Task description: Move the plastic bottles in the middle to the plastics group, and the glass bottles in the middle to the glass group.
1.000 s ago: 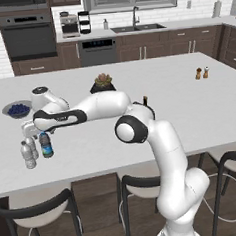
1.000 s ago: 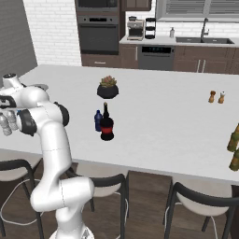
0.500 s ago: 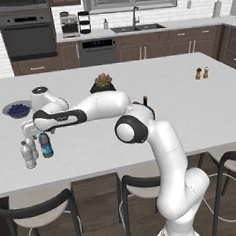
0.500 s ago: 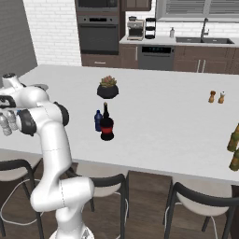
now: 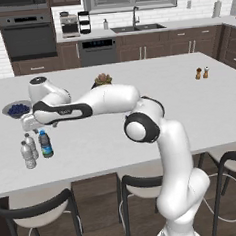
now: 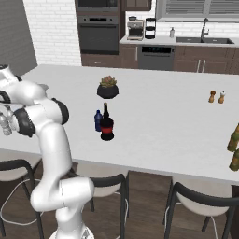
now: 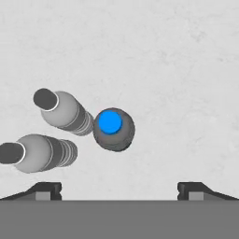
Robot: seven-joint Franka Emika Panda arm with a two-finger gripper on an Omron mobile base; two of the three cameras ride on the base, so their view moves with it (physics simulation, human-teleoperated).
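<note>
Blue-capped bottle (image 7: 113,128) stands below the spread tool (image 7: 119,189).

bowl of blueberries (image 5: 17,109), potted plant (image 6: 108,87), salt and pepper shakers (image 5: 202,73), stools (image 6: 205,204)

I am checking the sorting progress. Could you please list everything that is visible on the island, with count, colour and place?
clear dark-capped bottles: two, clear, left end.
blue-capped bottle: one, dark grey with blue label, beside them.
dark blue bottle: one, middle.
red-banded bottle: one, dark, touching or just beside it.
potted plant: one, black pot, behind the middle.
bowl: one, blue contents, left.
shakers: two, right.
brown-green bottles: two, right edge.
gripper: open, above the left group.
</note>
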